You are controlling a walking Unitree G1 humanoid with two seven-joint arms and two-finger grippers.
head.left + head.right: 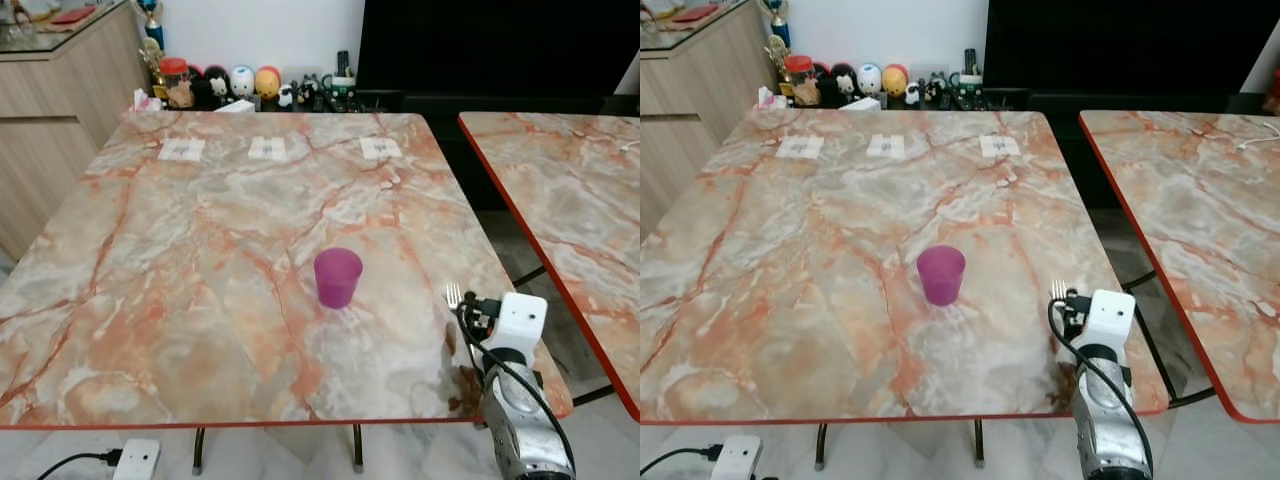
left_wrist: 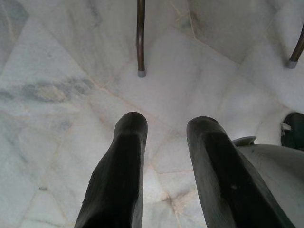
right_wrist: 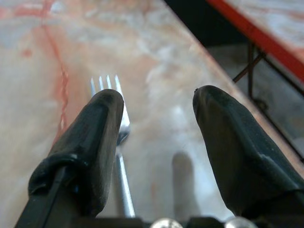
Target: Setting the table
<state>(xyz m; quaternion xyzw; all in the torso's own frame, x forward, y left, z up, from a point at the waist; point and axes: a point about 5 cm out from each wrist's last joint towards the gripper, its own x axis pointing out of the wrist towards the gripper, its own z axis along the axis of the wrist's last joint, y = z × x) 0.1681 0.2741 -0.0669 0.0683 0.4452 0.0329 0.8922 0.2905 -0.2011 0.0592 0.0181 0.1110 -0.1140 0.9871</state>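
Right gripper [image 3: 154,114] low right of frame, over the table [image 1: 200,200] edge, fingers spread | fork [image 3: 114,102] lies on the marble beside one finger, seemingly released | purple cup [image 1: 337,277] mid-frame, upright | left gripper [image 2: 166,142] parted over floor.

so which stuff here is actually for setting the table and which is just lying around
For the job:
- purple plastic cup, upright mid-table
- silver metal fork on the table, between the open fingers of the right pincer

Lying about:
- round toy figures behind the far edge
- three white paper tags
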